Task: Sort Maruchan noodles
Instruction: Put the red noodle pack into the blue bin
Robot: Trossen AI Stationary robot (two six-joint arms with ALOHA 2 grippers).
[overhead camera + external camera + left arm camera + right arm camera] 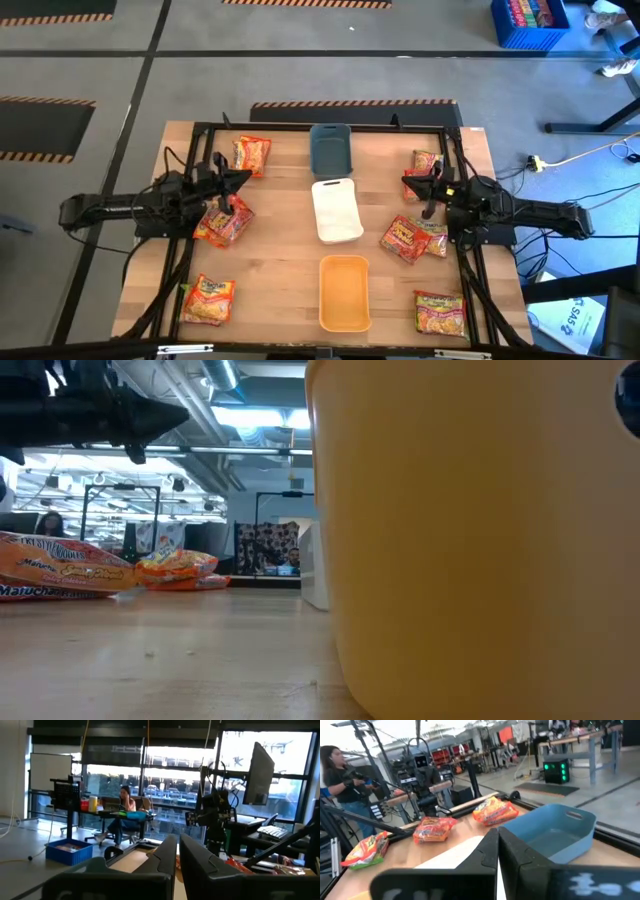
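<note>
Nothing is sorted yet: the Maruchan noodles (pixel 224 222) lie scattered at the left and right of the counter (pixel 280 250), and the three trays down the frame's centre hold none. The left pincer (pixel 243 178) and right pincer (pixel 408 181) hover clenched and empty. Judging by this, the next move calls for releasing one pincer and lowering it onto a nearby packet.

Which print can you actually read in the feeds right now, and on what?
"Maruchan", partly cut off: on the nearest noodle packet in the low view.
Print on the other packets, seen from above: too small to read.
Sign at the high view's lower right corner: too blurred to read.
</note>
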